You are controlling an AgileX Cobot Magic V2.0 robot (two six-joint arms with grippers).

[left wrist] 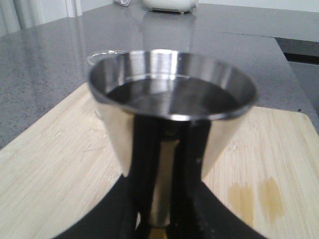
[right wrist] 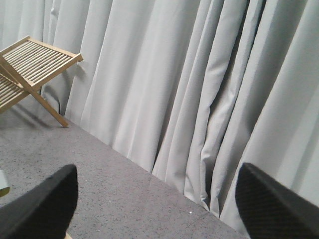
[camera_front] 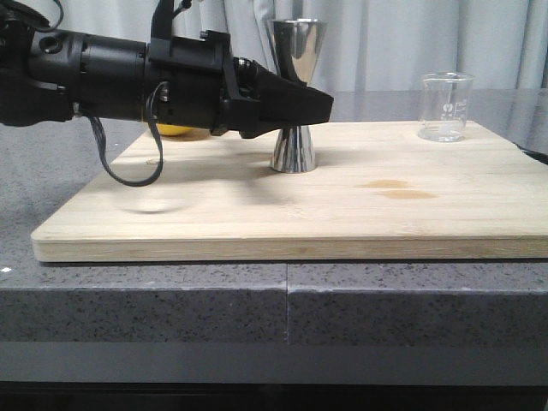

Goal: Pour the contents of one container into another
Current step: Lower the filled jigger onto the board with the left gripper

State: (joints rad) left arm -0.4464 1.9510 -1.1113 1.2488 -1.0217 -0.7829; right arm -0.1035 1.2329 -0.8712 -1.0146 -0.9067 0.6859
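The steel jigger [camera_front: 294, 145] stands upright on the wooden board [camera_front: 257, 214], near its middle. My left gripper [camera_front: 318, 107] reaches in from the left at waist height, and its fingers sit tight on both sides of the jigger's narrow waist. The left wrist view is filled by the jigger's upper cup [left wrist: 172, 94], whose inside looks dark, with the left gripper [left wrist: 162, 221] closed around the waist below it. At the board's far right corner the glass beaker [camera_front: 445, 107] stands alone, and its rim [left wrist: 102, 54] peeks out behind the jigger. My right gripper [right wrist: 157, 199] is open, empty, facing the curtains.
Two yellowish stains [camera_front: 396, 188] mark the board right of the jigger. A yellow object [camera_front: 175, 131] lies behind my left arm. A slatted wooden rack [right wrist: 30, 64] stands by the curtain. The board rests on a grey stone counter [camera_front: 171, 300].
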